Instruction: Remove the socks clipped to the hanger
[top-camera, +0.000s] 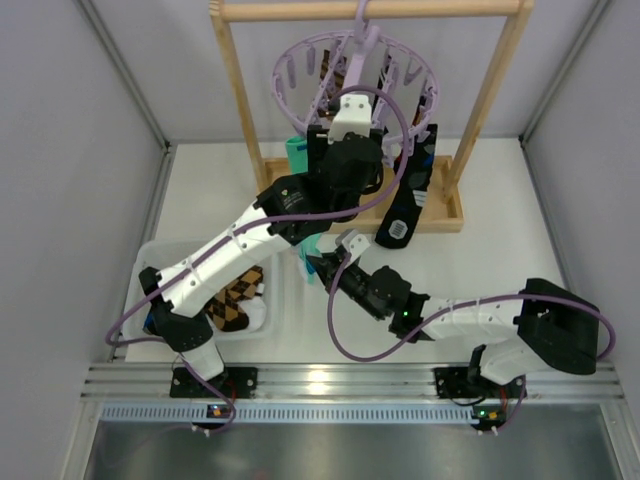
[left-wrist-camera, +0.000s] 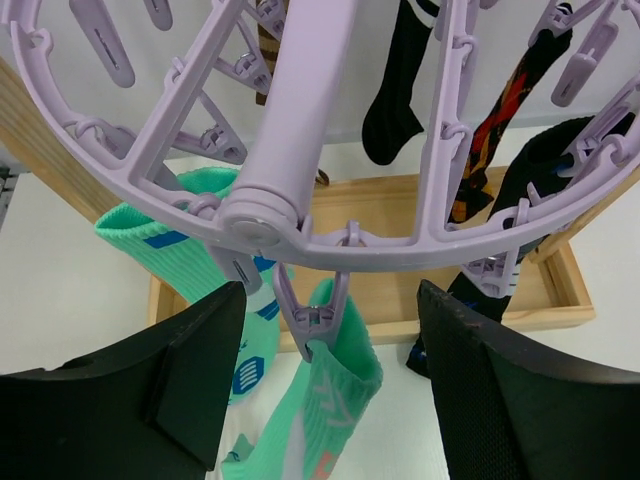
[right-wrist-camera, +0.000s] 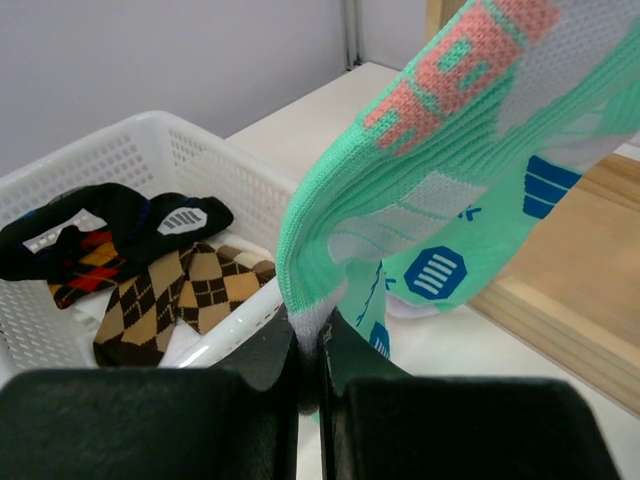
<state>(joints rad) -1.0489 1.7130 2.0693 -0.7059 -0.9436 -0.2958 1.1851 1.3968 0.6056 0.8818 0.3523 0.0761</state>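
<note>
The right gripper (right-wrist-camera: 308, 352) is pinched tight on the white toe edge of a mint-green sock (right-wrist-camera: 420, 190). It sits well above the table, just beside the white basket (right-wrist-camera: 110, 150). At least 2 loose socks lie in that basket: a brown diamond-patterned sock (right-wrist-camera: 170, 295) and a black sock with red and yellow diamonds (right-wrist-camera: 80, 250).

From the pinched toe, the mint-green sock rises to the hanger (left-wrist-camera: 300, 110), where 1 lilac peg (left-wrist-camera: 308, 310) clips its cuff. The left gripper (left-wrist-camera: 330, 385) is raised to the ring's underside. Its jaws stand apart, 1 finger on each side of that peg, with a gap showing between each finger and the peg. A second mint-green sock (left-wrist-camera: 160, 245), with blue patches, hangs just left of the first.

Farther round the ring, dark socks hang from other pegs: a plain black sock (left-wrist-camera: 393, 95) and a black sock with orange-red pattern (left-wrist-camera: 497, 120). The hanger hooks over the wooden rail (top-camera: 400, 10), above the frame's wooden base tray (top-camera: 445, 215).
</note>
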